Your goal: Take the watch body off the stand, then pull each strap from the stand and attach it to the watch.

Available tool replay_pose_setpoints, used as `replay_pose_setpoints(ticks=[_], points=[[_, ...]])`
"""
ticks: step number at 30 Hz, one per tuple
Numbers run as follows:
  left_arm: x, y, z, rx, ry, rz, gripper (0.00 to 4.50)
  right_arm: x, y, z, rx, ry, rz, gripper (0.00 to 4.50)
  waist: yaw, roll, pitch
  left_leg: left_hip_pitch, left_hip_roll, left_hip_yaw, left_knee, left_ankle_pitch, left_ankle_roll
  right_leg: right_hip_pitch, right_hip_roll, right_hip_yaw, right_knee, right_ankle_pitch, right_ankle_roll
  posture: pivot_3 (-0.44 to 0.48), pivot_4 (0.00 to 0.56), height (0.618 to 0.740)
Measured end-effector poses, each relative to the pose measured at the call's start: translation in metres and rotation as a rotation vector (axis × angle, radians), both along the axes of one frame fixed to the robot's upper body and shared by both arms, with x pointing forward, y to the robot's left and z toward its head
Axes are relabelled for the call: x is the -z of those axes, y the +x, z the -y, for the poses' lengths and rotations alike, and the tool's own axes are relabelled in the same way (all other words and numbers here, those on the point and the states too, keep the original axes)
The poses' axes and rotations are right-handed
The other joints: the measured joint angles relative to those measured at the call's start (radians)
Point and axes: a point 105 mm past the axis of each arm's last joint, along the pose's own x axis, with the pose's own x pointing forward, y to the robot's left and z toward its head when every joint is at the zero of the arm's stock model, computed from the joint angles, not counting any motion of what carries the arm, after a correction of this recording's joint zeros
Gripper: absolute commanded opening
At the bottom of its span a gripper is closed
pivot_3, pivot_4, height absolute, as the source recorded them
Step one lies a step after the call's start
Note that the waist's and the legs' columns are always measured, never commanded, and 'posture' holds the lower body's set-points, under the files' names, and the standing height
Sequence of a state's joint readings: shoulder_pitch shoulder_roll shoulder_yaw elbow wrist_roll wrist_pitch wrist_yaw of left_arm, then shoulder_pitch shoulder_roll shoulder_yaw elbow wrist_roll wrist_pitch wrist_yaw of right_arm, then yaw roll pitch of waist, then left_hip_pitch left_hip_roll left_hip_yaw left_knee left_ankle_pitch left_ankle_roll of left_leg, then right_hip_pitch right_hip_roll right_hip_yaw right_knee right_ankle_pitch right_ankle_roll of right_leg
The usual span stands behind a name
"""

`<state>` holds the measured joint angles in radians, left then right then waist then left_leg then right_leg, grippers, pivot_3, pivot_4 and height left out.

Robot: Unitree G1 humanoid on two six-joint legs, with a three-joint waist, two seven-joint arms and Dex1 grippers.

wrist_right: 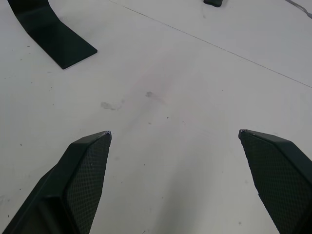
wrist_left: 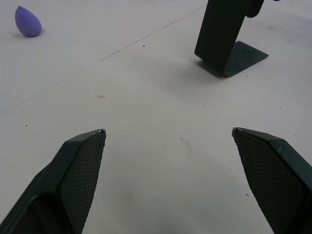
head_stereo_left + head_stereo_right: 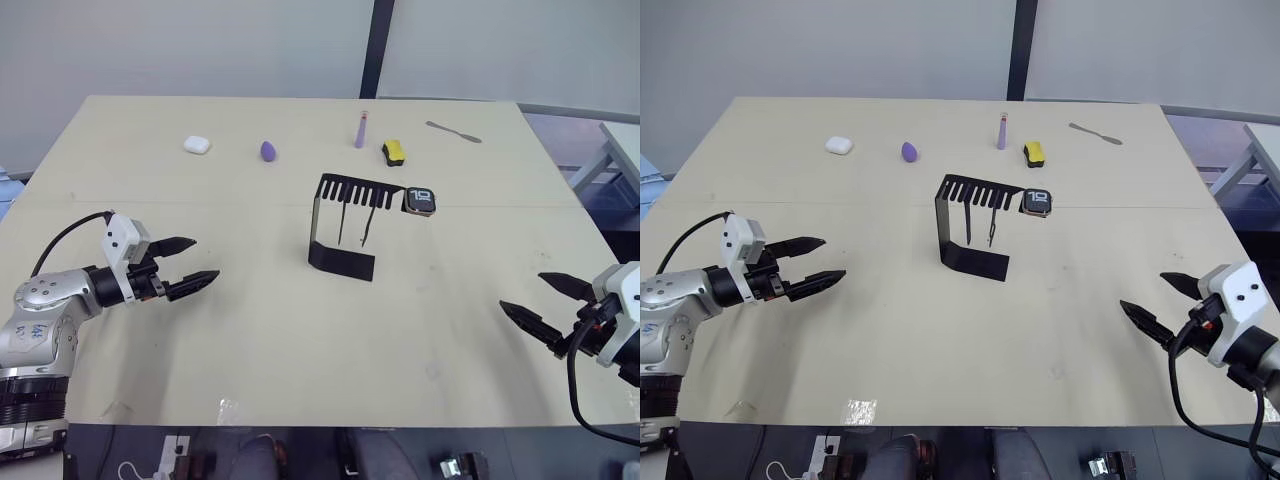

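The black stand (image 3: 342, 225) sits mid-table, its flat foot toward me and its slotted top plate pointing right. The watch body (image 3: 419, 201), dark screen with white digits, rests at the right tip of that plate. Two thin dark straps (image 3: 368, 227) hang from the comb slots. My left gripper (image 3: 192, 263) hovers open over the table well left of the stand, nothing between its fingers. My right gripper (image 3: 542, 301) is open near the right front edge, also holding nothing. The stand's foot (image 2: 229, 53) appears in the left wrist view and again in the right wrist view (image 1: 53, 36).
Along the far side lie a white case (image 3: 196, 145), a purple egg-shaped sponge (image 3: 268, 151), a lilac tube (image 3: 360, 130), a yellow-and-black block (image 3: 394, 152) and a grey flat tool (image 3: 453, 131). Bare tabletop (image 3: 300, 340) stretches between both grippers and the stand.
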<state>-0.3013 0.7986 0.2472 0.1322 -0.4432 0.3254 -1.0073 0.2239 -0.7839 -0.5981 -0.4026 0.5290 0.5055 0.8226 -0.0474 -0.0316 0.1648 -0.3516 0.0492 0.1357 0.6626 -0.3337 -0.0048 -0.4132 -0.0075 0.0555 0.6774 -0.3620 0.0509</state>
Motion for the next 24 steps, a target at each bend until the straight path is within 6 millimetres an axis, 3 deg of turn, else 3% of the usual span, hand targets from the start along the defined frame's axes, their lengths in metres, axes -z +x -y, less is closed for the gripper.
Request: replay_pose_setpoints(ticks=[11, 17, 20, 24], points=[[-0.001, -0.002, 0.007, 0.024, 0.009, -0.006, 4.48, 0.000, 0.002, 0.004, 0.057, -0.029, 0.038, 4.50, 0.000, 0.000, 0.000, 0.000, 0.000, 0.000, 0.000, 0.000, 0.000, 0.000, 0.000, 0.000, 0.000, 0.000, 0.000, 0.000, 0.150, 0.740], [0.002, -0.003, 0.017, 0.055, 0.000, -0.023, 4.48, -0.007, 0.002, -0.004, 0.090, -0.065, 0.098, 4.50, 0.000, 0.000, 0.000, 0.000, 0.000, 0.000, 0.000, 0.000, 0.000, 0.000, 0.000, 0.000, 0.000, 0.000, 0.000, 0.000, 0.150, 0.740], [-0.008, -0.007, 0.031, 0.130, -0.027, -0.018, 4.48, -0.013, 0.000, -0.016, 0.107, -0.061, 0.137, 4.50, 0.000, 0.000, 0.000, 0.000, 0.000, -0.001, 0.001, 0.000, 0.000, 0.000, 0.000, -0.001, 0.001, 0.000, 0.000, 0.000, 0.150, 0.740], [-0.041, -0.011, 0.064, 0.296, -0.081, 0.022, 4.48, -0.025, -0.003, -0.049, 0.081, -0.016, 0.186, 4.50, 0.001, 0.000, 0.000, -0.001, 0.000, -0.002, 0.002, 0.000, 0.000, 0.000, 0.000, -0.001, 0.001, 0.000, 0.000, 0.000, 0.150, 0.740]])
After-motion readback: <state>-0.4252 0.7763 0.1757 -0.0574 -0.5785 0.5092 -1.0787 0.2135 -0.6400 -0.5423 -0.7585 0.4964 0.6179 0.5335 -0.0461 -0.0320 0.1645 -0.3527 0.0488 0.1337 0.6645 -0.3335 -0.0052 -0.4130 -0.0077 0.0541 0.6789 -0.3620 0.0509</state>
